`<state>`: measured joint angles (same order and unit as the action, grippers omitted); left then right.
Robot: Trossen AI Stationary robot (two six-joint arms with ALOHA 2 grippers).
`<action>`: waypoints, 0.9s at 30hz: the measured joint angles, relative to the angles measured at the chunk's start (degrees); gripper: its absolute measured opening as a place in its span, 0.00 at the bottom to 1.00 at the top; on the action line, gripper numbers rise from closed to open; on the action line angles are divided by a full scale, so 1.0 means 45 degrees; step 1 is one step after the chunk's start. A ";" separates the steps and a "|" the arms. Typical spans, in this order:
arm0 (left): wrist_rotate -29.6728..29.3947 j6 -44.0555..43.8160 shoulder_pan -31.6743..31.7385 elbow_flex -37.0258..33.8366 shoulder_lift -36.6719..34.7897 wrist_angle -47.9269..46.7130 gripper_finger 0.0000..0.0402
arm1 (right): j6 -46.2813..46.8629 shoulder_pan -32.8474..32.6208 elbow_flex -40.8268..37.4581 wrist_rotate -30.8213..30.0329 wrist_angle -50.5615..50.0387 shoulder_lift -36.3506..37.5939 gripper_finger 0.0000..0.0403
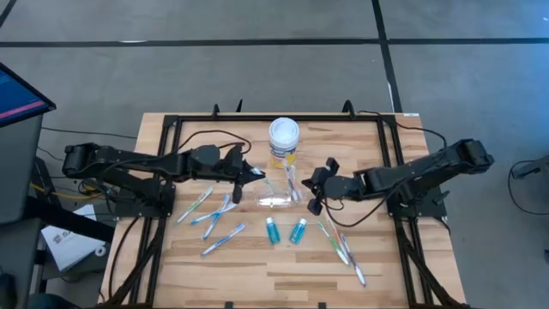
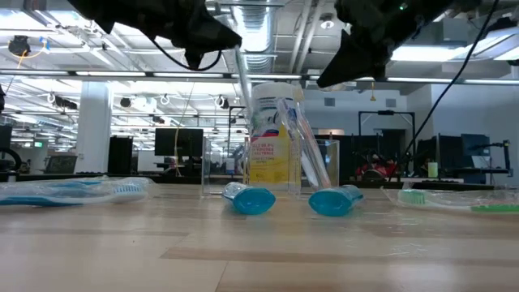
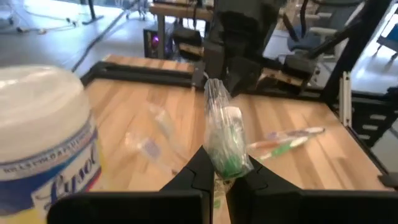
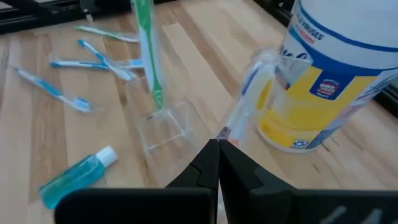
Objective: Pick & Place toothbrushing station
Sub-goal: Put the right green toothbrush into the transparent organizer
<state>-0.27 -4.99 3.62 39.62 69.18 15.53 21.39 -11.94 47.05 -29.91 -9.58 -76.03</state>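
Both arms are at work over the middle of the desk (image 1: 257, 257), around the clear plastic cup (image 1: 276, 197) that stands just near of the yellow jar (image 1: 284, 142).

The left gripper (image 3: 214, 177) comes in from the left, its jaws closed narrow on a wrapped green toothbrush (image 3: 225, 140), held upright with its lower end at or in the cup; whether it is fully seated I cannot tell. The right gripper (image 4: 217, 149) reaches from the right, its jaws pinched together on nothing, clear of a wrapped blue-white toothbrush (image 4: 245, 109) that leans against the far side of the cup beside the jar.

So the station looks barely started: 3 brushes are at the cup, one gripped by the left arm, and two stand there freely as far as I can judge.

Left to do:
- about 4 blue toothbrushes (image 1: 214, 219) scattered on the left half of the desk
- 2 or 3 green and pink ones (image 1: 343, 249) lying on the right half
- 2 teal tubes (image 1: 286, 230) lying side by side, near of the cup

The held brush needs releasing before the left arm can fetch any of those.
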 joint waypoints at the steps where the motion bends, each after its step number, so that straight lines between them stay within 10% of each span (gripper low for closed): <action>1: -0.0099 0.0000 0.0000 0.0004 -0.0113 -0.0341 0.01 | 0.0014 0.0042 0.0000 0.0000 0.0000 0.0010 0.00; 13: -0.0618 -0.0417 0.0000 -0.0015 -0.1639 -0.2814 0.02 | 0.0014 0.0105 0.0000 0.0002 0.0222 0.0063 0.00; 27: -0.0894 -0.0767 0.0000 -0.0015 0.0344 -0.2774 0.03 | 0.0014 0.0101 0.0000 0.0005 0.0296 0.0063 0.00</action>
<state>-4.29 -8.45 3.62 39.55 70.73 3.05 21.45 -11.49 47.05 -29.89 -8.25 -75.75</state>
